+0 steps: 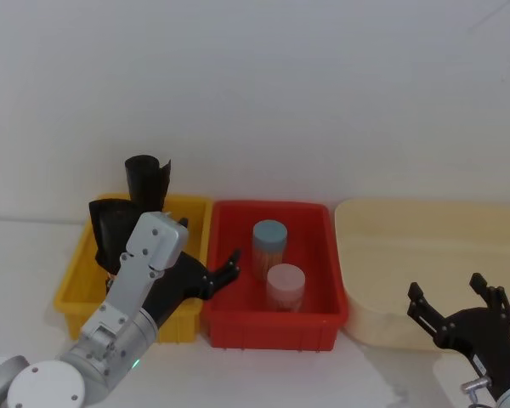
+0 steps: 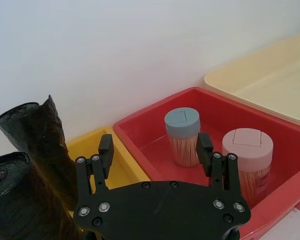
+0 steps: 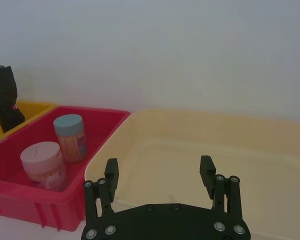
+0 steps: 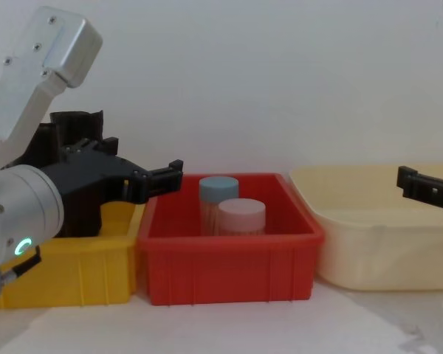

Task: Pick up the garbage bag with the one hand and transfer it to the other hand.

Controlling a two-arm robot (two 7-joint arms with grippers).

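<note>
Your left gripper (image 2: 155,152) hovers with its fingers spread wide and nothing between them, over the edge where the yellow bin (image 1: 73,274) meets the red bin (image 1: 272,327), fingertips pointing toward the red one. The garbage bag (image 1: 109,228) stands upright in the yellow bin, to the left of that gripper and back beside its wrist, not between the fingers and not touching them. A second black roll (image 1: 146,180) with a flared, uneven top stands just behind the bag, nearer the wall. In the head view your left arm hides the bag's lower half. In the chest view the arm and gripper body cover most of both rolls. In the left wrist view the bag is cut off at the corner, and its sticker is hard to make out. Two jars stand in the red bin, one blue-lidded (image 1: 269,231) and one pink-lidded (image 1: 286,278). Your right gripper (image 1: 449,289) hangs over the near side of the cream tub (image 1: 382,255), well apart from the bag, fingers also wide and empty.
</note>
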